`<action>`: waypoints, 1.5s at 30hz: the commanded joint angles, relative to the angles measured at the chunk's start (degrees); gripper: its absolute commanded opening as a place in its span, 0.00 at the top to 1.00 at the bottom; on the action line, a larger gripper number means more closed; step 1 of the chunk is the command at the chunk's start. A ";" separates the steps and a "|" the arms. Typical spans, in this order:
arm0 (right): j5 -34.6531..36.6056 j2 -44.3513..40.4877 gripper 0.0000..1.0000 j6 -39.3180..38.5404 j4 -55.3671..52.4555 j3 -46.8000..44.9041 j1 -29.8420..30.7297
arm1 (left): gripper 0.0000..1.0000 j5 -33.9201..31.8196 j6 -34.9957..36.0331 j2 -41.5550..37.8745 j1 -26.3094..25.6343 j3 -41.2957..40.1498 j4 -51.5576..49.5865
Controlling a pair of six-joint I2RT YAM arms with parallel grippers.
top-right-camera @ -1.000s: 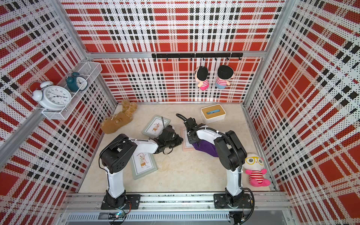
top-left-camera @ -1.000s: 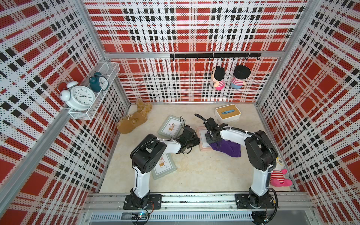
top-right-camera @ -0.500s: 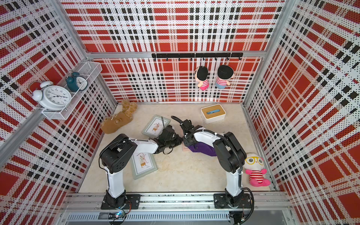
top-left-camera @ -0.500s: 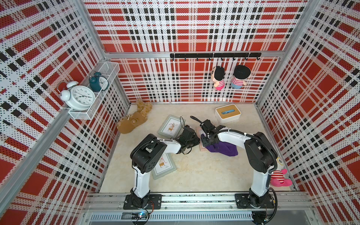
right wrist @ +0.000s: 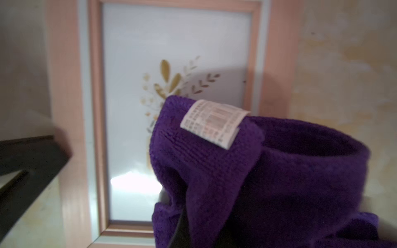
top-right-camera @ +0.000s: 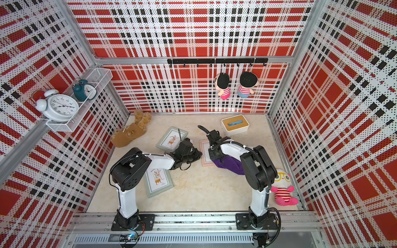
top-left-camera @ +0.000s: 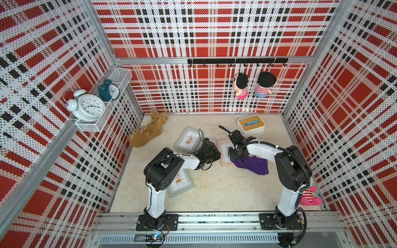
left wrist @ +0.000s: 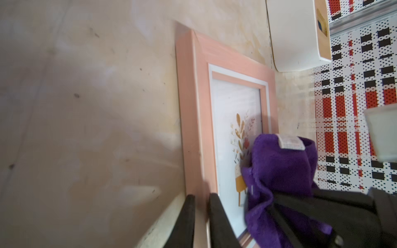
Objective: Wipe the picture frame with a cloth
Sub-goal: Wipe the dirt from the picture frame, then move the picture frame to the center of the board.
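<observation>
Pink picture frame flat on the surface, side rail pinched by the left tool; purple cloth on its glass, clamped in the right tool. Wiping step apparently in hand; next, sweep cloth over bare glass

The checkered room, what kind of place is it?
Probably a robot practice booth dressed like a home: plaid panels in metal framing, a left arm and right arm bolted to a front rail, and props like a white alarm clock and a hanging doll.
</observation>
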 commanded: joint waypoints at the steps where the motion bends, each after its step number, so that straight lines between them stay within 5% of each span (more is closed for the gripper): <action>1: -5.67 1.49 1.00 0.04 0.69 -0.46 1.00 | 0.83 -2.18 0.12 2.04 0.16 -2.67 -8.97; 8: 6.09 -2.57 1.00 0.22 -3.52 -0.89 -9.10 | 0.83 -2.06 0.38 1.99 0.20 -2.49 -9.26; 14: 15.76 -10.66 1.00 2.61 -2.50 -0.44 -10.26 | 0.83 -2.13 0.35 2.11 0.37 -2.32 -9.39; 23: 10.22 -11.29 1.00 3.44 0.26 0.02 -9.12 | 0.81 -0.32 2.17 1.05 0.29 -0.39 -9.24; 28: 8.81 -15.28 1.00 2.64 1.56 3.29 -7.49 | 0.64 1.37 4.30 -2.42 0.84 2.95 -10.14; 35: -3.29 -17.21 1.00 0.43 4.05 10.87 -1.64 | 0.34 1.34 5.41 -12.39 7.21 1.82 -11.96; 41: -17.72 -12.48 1.00 5.34 13.71 12.47 1.81 | 0.17 -2.47 6.90 -22.93 15.16 -3.45 -14.35; 45: -18.52 -5.00 1.00 9.01 16.54 14.26 2.44 | 0.04 -6.06 8.20 -28.44 19.71 -6.33 -16.86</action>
